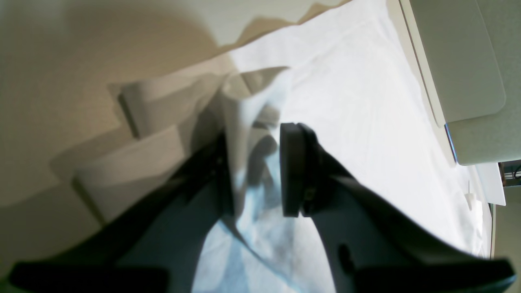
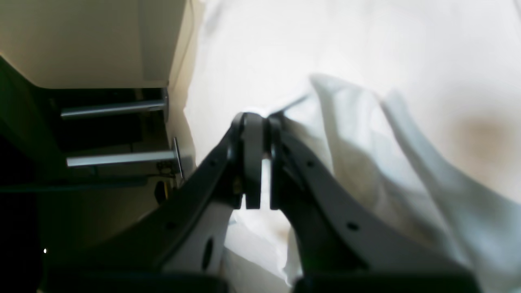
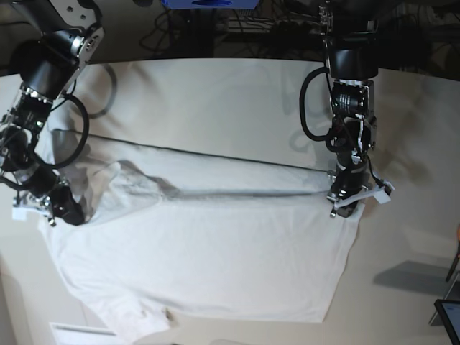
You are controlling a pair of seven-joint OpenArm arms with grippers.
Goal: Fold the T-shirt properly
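L claw (image 1: 256, 171) parted, T-shirt (image 3: 215, 251) fold between; R claw (image 2: 260, 162) pinches cloth, tips blurred.

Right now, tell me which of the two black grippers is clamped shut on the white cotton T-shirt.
The right gripper: its fingers pinch a fold of the white cotton T-shirt. The left gripper differs, its fingers standing apart with cloth loose between them.

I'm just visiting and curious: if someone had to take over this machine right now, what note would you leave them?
Left gripper: jaws parted, a fold of the T-shirt between them, grip not firm.
Right gripper: jaws shut on the T-shirt edge.
T-shirt: spread flat on the table, far edge folded over along a long crease between both arms.
Done: first lengthwise fold laid down.
Left: release, then fold the rest, sleeves included.
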